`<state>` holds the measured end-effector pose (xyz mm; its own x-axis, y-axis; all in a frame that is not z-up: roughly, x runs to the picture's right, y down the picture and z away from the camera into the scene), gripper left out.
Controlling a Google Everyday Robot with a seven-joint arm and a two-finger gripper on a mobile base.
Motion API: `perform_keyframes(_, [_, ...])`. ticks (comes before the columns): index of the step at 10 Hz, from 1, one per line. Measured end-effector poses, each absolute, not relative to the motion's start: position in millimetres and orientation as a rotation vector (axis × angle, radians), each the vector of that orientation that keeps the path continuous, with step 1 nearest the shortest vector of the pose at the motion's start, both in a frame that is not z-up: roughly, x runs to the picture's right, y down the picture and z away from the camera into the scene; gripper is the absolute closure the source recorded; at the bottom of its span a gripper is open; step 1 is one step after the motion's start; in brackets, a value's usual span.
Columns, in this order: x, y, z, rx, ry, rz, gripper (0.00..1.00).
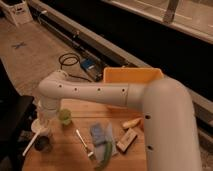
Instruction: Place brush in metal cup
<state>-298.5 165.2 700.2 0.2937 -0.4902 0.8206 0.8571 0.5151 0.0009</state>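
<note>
My gripper (44, 123) hangs below the white wrist at the table's left end and is shut. The brush (30, 145) shows as a slim white handle slanting down-left from under the gripper to the table's left edge, so the gripper appears shut on its upper end. The brush head is hidden. The metal cup (43, 145), small and dark, stands just right of the handle and below the gripper. My large white arm crosses the view from the lower right.
A white cup (37, 128) sits right behind the metal cup, with a light green cup (65, 116) to its right. A fork (84, 142), a blue cloth (100, 134), a tan block (127, 140) and a banana (131, 122) lie mid-table. An orange bin (132, 76) stands behind.
</note>
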Motion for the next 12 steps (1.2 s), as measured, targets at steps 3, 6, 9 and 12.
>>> perform_keyframes(3, [-296.3,174.9,701.0,-0.499,-0.871,-0.936,1.0])
perform_keyframes(6, [-294.3,184.5,686.8,-0.499,-0.868,-0.939,1.0])
perform_keyframes(9, [-300.4,198.8,664.2,-0.501,-0.902,-0.984,1.0])
perform_keyframes(12, [-312.1,222.3,639.3,-0.501,-0.952,-1.069,1.0])
